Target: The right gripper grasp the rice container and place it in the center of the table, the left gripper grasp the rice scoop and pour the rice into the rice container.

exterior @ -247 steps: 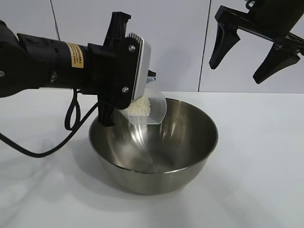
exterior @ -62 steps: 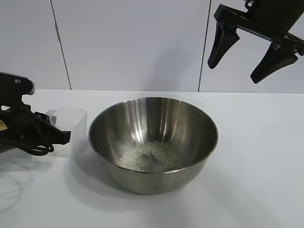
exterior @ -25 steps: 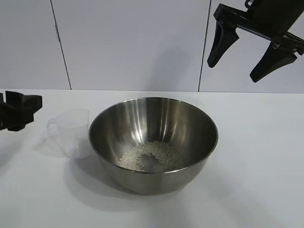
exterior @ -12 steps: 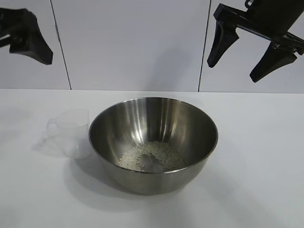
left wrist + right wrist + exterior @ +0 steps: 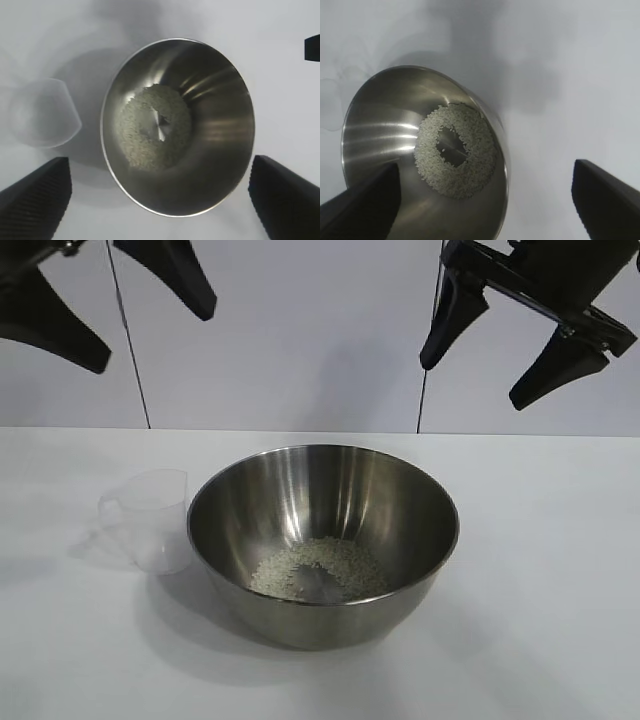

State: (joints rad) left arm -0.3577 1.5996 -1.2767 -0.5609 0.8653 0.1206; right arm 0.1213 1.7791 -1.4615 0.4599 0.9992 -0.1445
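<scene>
From outside, the rice container (image 5: 323,540) sits mid-table holding the rice (image 5: 318,568), the emptied rice scoop (image 5: 147,519) on its side beside it, both the left gripper (image 5: 110,300) and right gripper (image 5: 515,345) raised, jaws wide; both wrist views confirm the pour looks done.

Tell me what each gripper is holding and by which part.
Nothing. The left gripper and right gripper hang open and empty above the table; the rice scoop lies free.

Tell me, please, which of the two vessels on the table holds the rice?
The rice container, the big steel bowl, holds the rice. The rice scoop, the small clear cup beside it, is empty.
</scene>
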